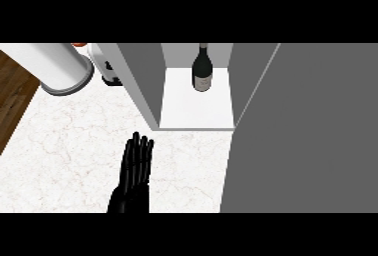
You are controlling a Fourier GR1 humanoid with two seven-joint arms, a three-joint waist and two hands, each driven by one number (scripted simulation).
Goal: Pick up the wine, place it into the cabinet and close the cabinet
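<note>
Straight-fingered and holding nothing, the left hand (135,167) hovers over the white marble counter (66,150), before the cabinet (196,107). Inside, on its white floor, stands the dark wine bottle (203,70), pale-labelled. Beyond, a white cylinder (55,67) stands beside wooden flooring (13,95).

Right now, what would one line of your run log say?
wine: in cabinet | door: open | left hand: open, over counter | right hand: unseen

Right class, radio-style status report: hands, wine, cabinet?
Left hand open, fingers straight, over counter. Right hand not visible. Wine bottle inside cabinet. Cabinet door open, not yet closed.
</note>
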